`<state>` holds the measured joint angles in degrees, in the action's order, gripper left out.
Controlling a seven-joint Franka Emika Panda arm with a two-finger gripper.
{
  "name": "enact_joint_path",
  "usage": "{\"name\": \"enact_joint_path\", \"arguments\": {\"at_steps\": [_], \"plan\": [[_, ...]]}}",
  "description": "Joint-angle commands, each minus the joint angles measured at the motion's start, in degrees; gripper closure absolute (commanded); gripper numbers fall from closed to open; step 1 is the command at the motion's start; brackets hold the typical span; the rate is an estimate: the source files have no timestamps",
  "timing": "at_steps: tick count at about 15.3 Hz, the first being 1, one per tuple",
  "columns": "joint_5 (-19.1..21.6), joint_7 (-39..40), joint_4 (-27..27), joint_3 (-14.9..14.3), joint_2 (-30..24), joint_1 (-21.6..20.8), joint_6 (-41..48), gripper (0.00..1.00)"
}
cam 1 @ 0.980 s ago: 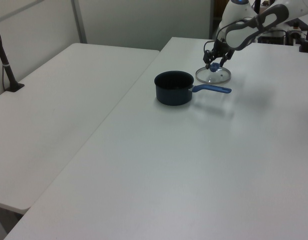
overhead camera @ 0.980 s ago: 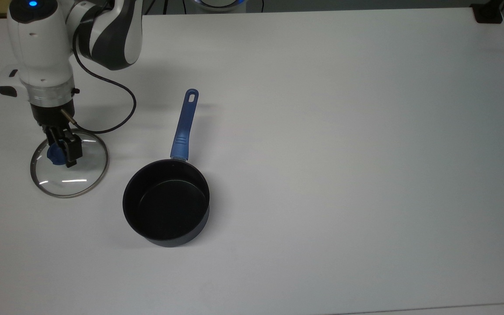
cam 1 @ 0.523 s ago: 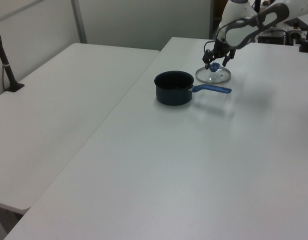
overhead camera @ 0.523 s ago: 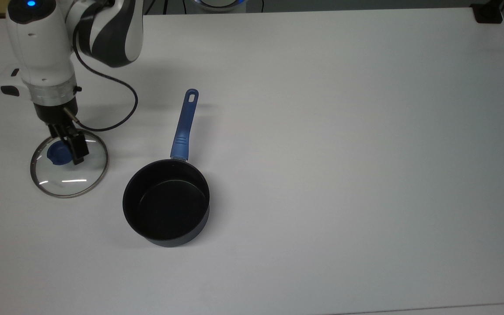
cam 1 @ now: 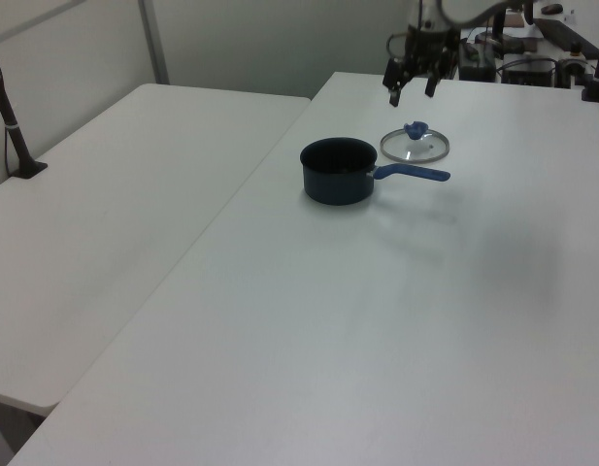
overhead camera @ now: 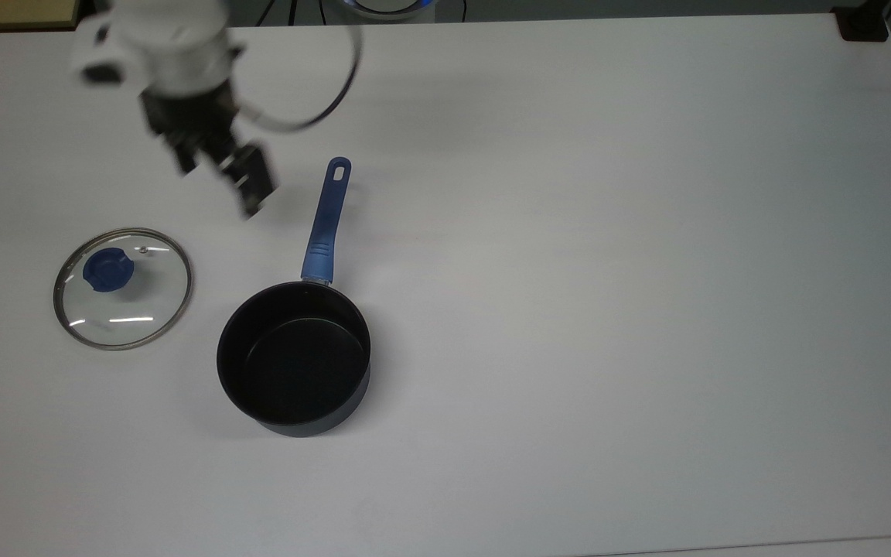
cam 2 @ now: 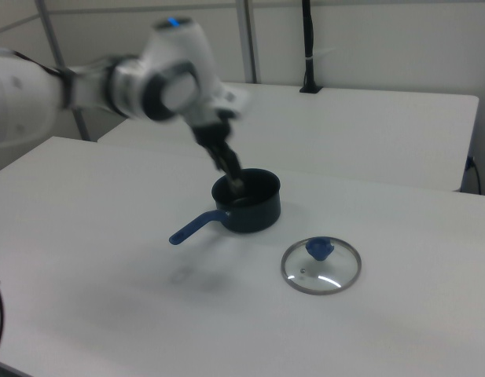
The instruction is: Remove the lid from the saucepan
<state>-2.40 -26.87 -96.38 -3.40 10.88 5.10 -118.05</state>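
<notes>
**Gripper gone up from lid**

Since a second ago the gripper (cam 1: 411,80) has left the blue knob and risen away, fingers apart and empty. The lid (overhead camera: 122,288) lies flat on the table (overhead camera: 608,232), beside the open pan (overhead camera: 294,358), not touching. The removal looks finished; next only retreat remains.

Top view looks straight down, close over the table (overhead camera: 608,232); left and right views stand off at opposite ends, angled down, all sharing the saucepan (overhead camera: 295,360)
</notes>
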Motion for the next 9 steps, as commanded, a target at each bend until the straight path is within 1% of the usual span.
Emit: {"name": "enact_joint_path", "arguments": {"at_steps": [1, 3, 5, 7, 9], "plan": [[0.02, 4.7, -2.32, -0.56, -8.58, -7.01, 10.7, 0.0], [0.11, 7.88, -1.45, -0.47, -10.08, -9.48, 16.24, 0.0], [0.11, 9.9, -0.48, -0.56, -10.78, -11.51, 19.51, 0.0], [0.29, 12.88, -0.3, -0.56, -11.4, -12.13, 20.92, 0.0], [0.2, 13.86, -0.3, -0.91, -12.19, -12.13, 21.89, 0.0]]}}
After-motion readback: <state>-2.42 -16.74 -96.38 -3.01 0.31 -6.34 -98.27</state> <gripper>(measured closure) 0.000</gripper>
